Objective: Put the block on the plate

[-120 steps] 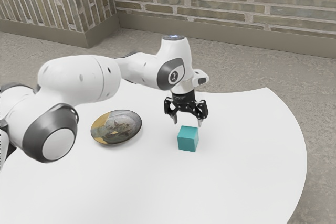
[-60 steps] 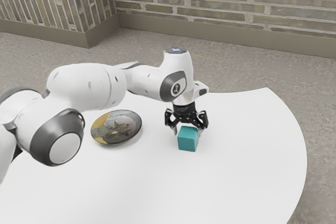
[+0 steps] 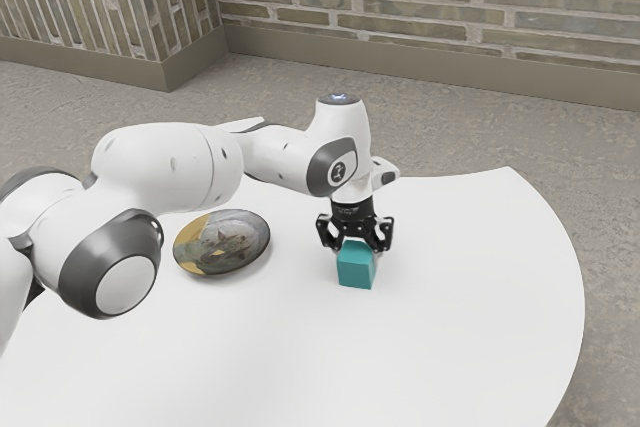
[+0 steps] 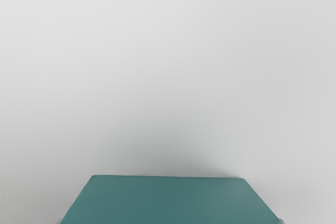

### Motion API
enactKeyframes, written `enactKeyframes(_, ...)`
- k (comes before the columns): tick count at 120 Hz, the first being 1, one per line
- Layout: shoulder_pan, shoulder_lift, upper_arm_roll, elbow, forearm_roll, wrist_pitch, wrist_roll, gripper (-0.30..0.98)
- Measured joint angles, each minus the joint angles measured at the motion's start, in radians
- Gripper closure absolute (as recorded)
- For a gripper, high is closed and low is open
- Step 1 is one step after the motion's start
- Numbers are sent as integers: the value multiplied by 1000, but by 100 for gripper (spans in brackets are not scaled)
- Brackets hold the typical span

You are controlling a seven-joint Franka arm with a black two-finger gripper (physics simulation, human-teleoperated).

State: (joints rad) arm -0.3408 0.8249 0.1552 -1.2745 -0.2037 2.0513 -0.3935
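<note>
My gripper [image 3: 358,248] is down over the teal block [image 3: 356,266], shut on it with a finger at each of two opposite sides. The block stands upright on the white table. In the wrist view the block's teal top [image 4: 170,201] lies right under my hand. The round plate [image 3: 222,243], dark-rimmed with a patterned face in grey, brown and yellow, rests on the table apart from the block, toward the exterior view's left.
The white table [image 3: 450,337] has a curved edge at the exterior view's right. My arm reaches in from the left, its large white joints in front of the table's left part. A brick wall stands beyond the floor.
My hand has come down to the block, and the fingers have drawn together onto its sides. The block has shifted very slightly toward the exterior view's left. The plate has not moved.
</note>
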Motion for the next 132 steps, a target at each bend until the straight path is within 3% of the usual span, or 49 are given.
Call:
enactKeyframes(50,17,-69,35,0,7,-47,-18,34)
enactKeyframes(80,232,-264,28,-188,32,-129,-24,34)
enactKeyframes(107,342,-215,3,-186,50,-134,-27,34)
enactKeyframes(132,365,-197,7,-186,52,-125,-29,34)
